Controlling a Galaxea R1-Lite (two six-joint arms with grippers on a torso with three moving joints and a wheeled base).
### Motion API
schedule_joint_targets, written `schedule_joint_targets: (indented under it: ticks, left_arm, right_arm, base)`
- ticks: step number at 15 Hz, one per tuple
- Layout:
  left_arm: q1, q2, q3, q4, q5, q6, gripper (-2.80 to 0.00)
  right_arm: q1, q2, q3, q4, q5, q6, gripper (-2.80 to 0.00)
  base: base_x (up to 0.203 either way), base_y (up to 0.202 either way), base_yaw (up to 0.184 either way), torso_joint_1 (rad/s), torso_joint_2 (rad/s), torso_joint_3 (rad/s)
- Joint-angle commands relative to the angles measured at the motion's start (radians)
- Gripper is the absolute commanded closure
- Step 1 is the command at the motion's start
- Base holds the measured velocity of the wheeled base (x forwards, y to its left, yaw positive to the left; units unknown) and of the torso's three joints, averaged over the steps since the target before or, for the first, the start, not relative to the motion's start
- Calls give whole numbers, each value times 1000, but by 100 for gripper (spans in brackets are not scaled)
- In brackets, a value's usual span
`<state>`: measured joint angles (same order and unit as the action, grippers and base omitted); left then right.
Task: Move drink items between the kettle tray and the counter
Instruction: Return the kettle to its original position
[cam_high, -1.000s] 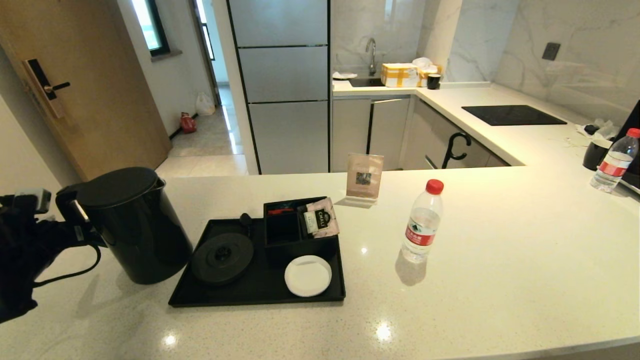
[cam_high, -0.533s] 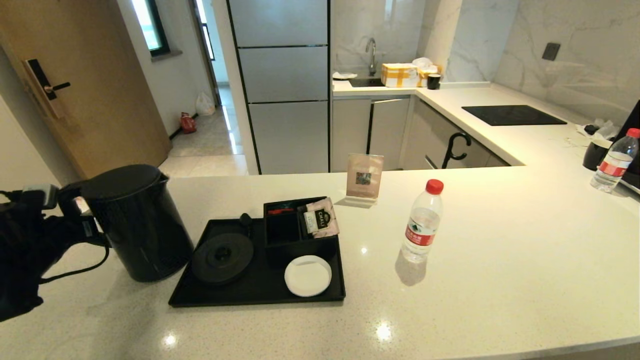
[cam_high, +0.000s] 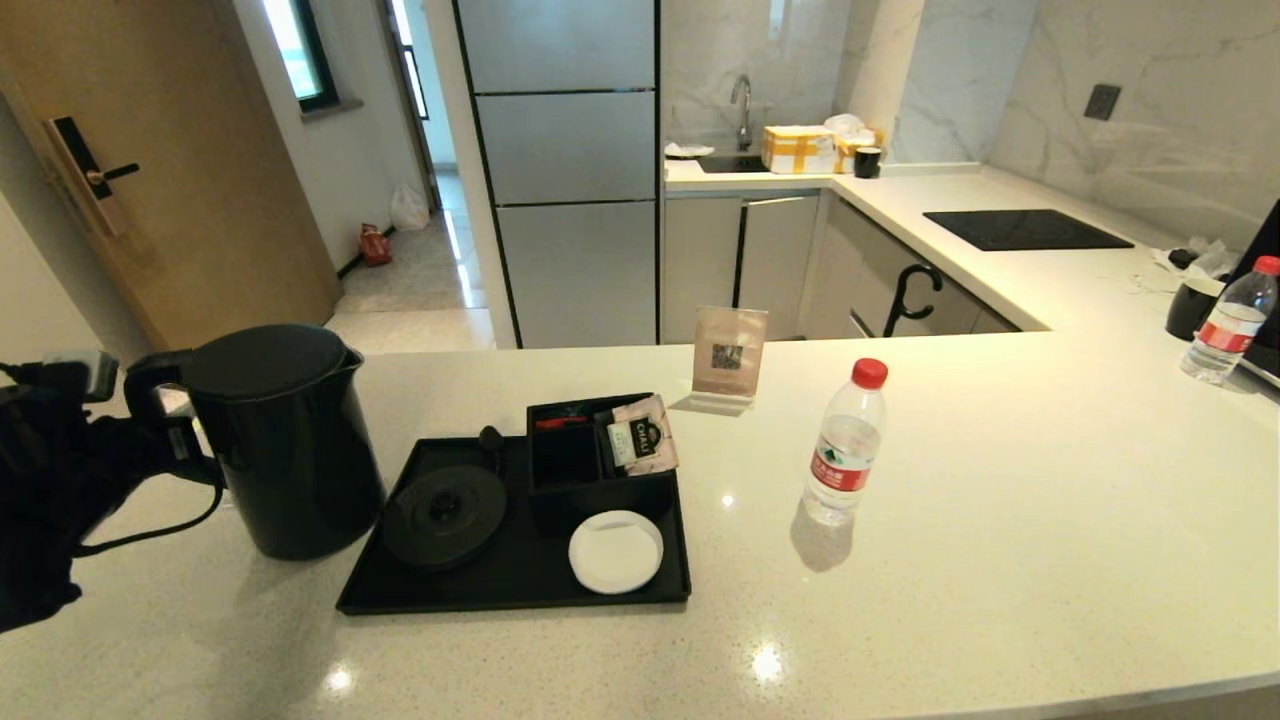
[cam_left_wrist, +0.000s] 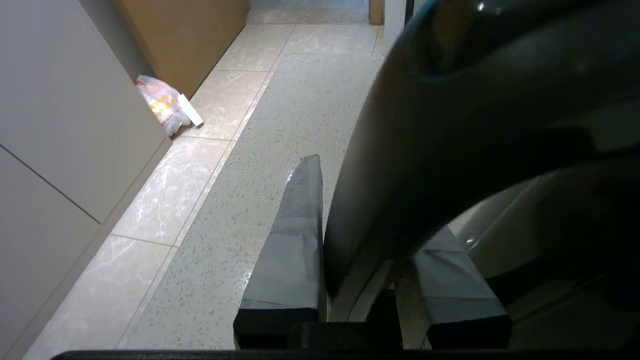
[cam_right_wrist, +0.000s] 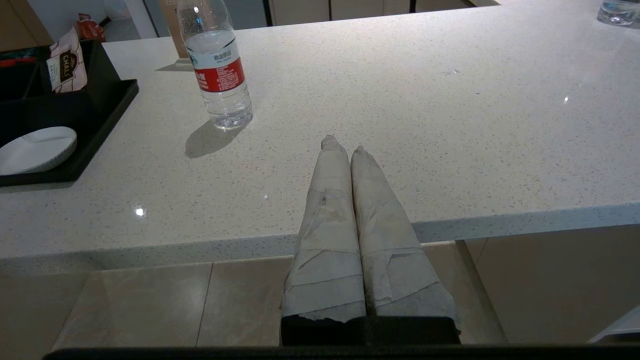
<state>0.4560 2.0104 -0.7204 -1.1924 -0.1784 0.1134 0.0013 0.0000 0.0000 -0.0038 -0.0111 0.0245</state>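
I see a black kettle (cam_high: 285, 440), a black tray (cam_high: 520, 570) with a white coaster (cam_high: 615, 551), a clear bottle (cam_high: 845, 445) (red cap, red label), and a speckled off-white bench (cam_high: 1000, 520).

A big brown wooden door (cam_high: 150, 170) stands on one side. Tall grey cupboards (cam_high: 565, 170) fill the middle. Far back there is a sink tap (cam_high: 741, 110) by a white marble wall (cam_high: 1140, 110) — and the floor tiles (cam_high: 410, 290) are pale and shiny.

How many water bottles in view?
2. One water bottle stands on the counter right of the kettle tray; a second bottle stands far right beside a black mug.
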Motion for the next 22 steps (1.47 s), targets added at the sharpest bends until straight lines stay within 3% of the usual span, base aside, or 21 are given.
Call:
schedule_joint_targets:
  ticks: [1, 5, 9, 12, 15, 22]
  left_arm:
    - [-10, -70, -8, 17, 5, -14, 0]
    - [-60, -235, -17, 152, 9, -39, 0]
    - [-231, -413, -41, 395, 47, -47, 0]
    - [-236, -416, -42, 405, 48, -47, 0]
    - [-382, -433, -38, 516, 50, -44, 0]
    - [-406, -299, -26, 518, 55, -44, 0]
  right_arm:
    - [0, 2, 0, -1, 0, 0, 0]
    - [0, 2, 0, -1, 0, 0, 0]
    - [0, 2, 0, -1, 0, 0, 0]
    - [0, 2, 0, -1, -1, 0, 0]
    - [0, 2, 0, -1, 0, 0, 0]
    - [0, 2, 0, -1, 0, 0, 0]
  base:
    - [0, 0, 0, 0, 0, 0]
    - [0, 0, 0, 0, 0, 0]
    - [0, 0, 0, 0, 0, 0]
    - [0, 0, 0, 0, 0, 0]
    - [0, 0, 0, 0, 0, 0]
    - [0, 0, 0, 0, 0, 0]
